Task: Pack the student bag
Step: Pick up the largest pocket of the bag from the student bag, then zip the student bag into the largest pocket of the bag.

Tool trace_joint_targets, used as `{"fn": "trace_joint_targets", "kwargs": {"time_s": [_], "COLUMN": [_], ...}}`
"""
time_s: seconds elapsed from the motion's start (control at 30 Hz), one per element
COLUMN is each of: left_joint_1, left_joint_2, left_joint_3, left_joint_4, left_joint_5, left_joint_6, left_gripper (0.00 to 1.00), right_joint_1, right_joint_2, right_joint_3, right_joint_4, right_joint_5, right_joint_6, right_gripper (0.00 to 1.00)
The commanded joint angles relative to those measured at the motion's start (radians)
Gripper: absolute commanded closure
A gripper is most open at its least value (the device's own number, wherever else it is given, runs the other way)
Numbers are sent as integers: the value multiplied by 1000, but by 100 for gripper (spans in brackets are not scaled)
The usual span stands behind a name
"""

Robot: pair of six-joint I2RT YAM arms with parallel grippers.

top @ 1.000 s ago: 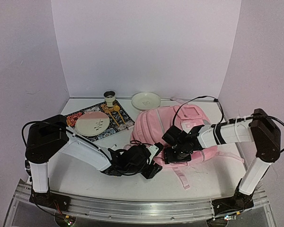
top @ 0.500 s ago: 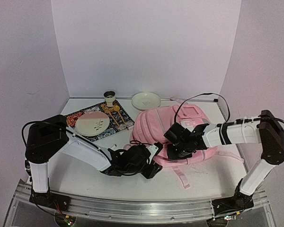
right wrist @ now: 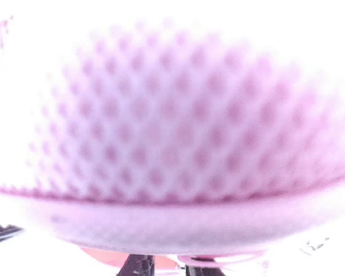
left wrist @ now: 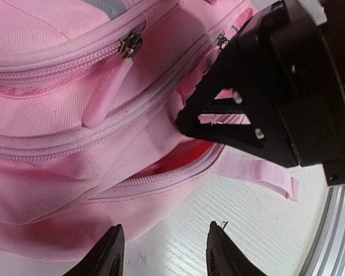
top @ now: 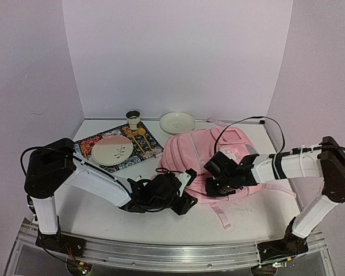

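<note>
The student bag [top: 190,152] lies on the table [top: 103,215], its long axis running roughly left to right. The left hand [left wrist: 164,256], released and empty, faces its near zip opening [left wrist: 167,167]. The right hand [top: 217,185] rests on it; I cannot tell its grip.

Three plain walls box in the scene: a back wall [top: 178,57], a left wall [top: 29,75] and a right wall [top: 325,69]. All are pale lilac and bare, and they meet at two vertical corners. The side walls angle outward toward the camera. Below them lies a white table [top: 98,221]; its top is matt, with a faint wood grain that shows close up in the left wrist view. A ribbed aluminium rail [top: 178,253] runs along the table's near edge. The light is soft and even, brightest on the back wall, with only faint shadows on the table.
</note>
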Motion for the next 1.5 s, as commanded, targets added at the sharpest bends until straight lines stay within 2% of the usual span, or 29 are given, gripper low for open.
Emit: {"fn": "trace_joint_targets", "kwargs": {"time_s": [0.0,0.13,0.27,0.53,0.8,1.03,1.47], "left_joint_1": [4,18,24,35,45,46,45], "left_joint_2": [-75,-77,-73,-8,70,159,131], "left_joint_3": [-9,-14,-15,5,30,77,3], "left_joint_4": [24,24,24,22,24,54,228], "left_joint_5": [-9,-9,-12,-13,-6,62,134], "left_joint_6": [-3,-7,-10,-17,-46,-88,-179], "left_gripper": [50,50,50,51,53,56,60], "right_joint_1": [-5,-5,-5,-5,-4,-1,56], "right_joint_2": [-32,-22,16,-8,-84,-90,-1], "right_joint_3": [-19,-19,0,15,36,61,85], "right_joint_4": [-17,-21,-41,-63,-64,7,211], "right_joint_5": [-37,-26,-25,-37,-93,-166,-221], "right_joint_6": [-40,-60,-70,-80,-96,-105,-87], "right_gripper": [71,67,69,100,100,100,100]}}
